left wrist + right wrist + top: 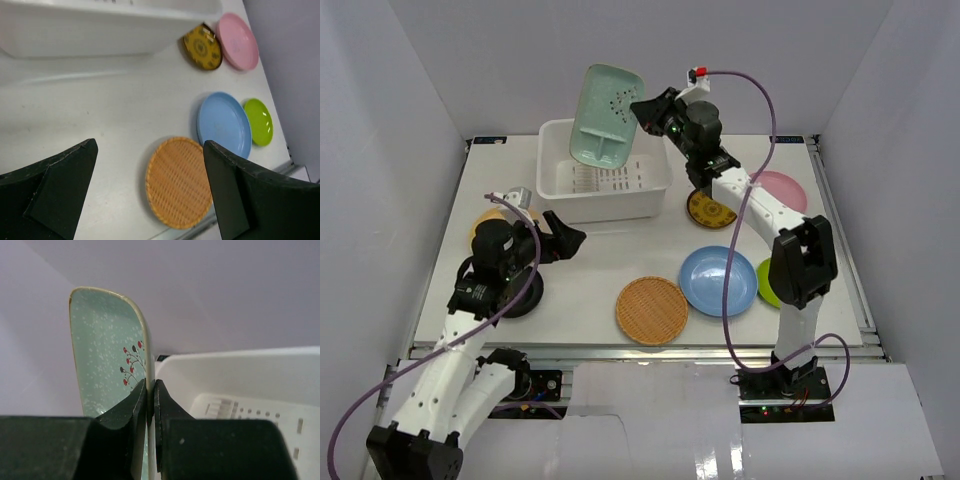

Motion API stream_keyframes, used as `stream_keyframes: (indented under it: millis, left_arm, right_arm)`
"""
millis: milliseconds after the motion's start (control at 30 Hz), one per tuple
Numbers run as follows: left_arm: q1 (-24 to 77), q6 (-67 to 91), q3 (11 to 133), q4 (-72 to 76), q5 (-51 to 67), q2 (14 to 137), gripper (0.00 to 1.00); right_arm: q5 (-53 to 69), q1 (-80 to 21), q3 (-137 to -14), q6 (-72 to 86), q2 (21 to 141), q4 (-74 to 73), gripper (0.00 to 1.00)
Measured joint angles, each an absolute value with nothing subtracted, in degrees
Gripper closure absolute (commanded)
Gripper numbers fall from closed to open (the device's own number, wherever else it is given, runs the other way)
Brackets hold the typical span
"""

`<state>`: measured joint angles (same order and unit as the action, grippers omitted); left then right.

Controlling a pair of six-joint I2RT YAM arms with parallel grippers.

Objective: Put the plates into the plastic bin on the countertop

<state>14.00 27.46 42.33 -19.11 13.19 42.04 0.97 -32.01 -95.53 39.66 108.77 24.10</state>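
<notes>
Near me, my left tool (568, 240) hangs spread above the surface (590, 270), near the woven plate (652, 310). Farther off, my right tool (645, 112) pinches the rim of the pale green divided plate (607, 115), held steeply tilted over the white bin (605, 205).

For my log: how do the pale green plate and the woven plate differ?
The pale green plate is rectangular, the woven plate round. The green one is pinched by the right gripper, tilted steeply over the plastic bin; the woven one lies flat on the countertop. Neither is set down in the bin.
</notes>
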Motion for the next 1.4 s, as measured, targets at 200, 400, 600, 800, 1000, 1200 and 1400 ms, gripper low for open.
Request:
stream_keyframes:
  millis: [200,400,600,800,1000,1200,1400]
  left_arm:
    - [14.0,30.5,38.1,-19.7,23.7,50.8,0.02]
    - [15.4,32.4,33.1,-18.8,30.0,55.8,0.02]
    - [18.6,33.3,31.6,-17.1,30.9,61.3,0.02]
    - [23.7,33.5,31.4,-14.8,28.8,67.2,0.02]
    - [27.6,33.6,31.5,-14.0,24.7,70.4,0.02]
    - [31.4,33.4,33.4,-13.8,21.3,74.8,0.03]
    - [33.2,32.5,35.3,-14.2,19.6,78.0,0.10]
  right_arm:
    - [-6.0,-32.2,-113.6,37.2,122.0,17.6,0.92]
    - [-9.2,-32.4,-114.2,34.0,127.6,10.7,0.92]
    - [-10.2,-33.4,-109.9,31.8,128.4,7.6,0.92]
    - [-10.5,-34.6,-107.9,30.9,128.7,6.5,0.91]
    - [-10.7,-35.0,-108.7,31.2,130.6,5.9,0.64]
    - [-10.3,-34.9,-109.1,31.0,131.6,6.0,0.44]
    - [-9.4,-35.3,-109.1,30.5,131.6,6.6,0.25]
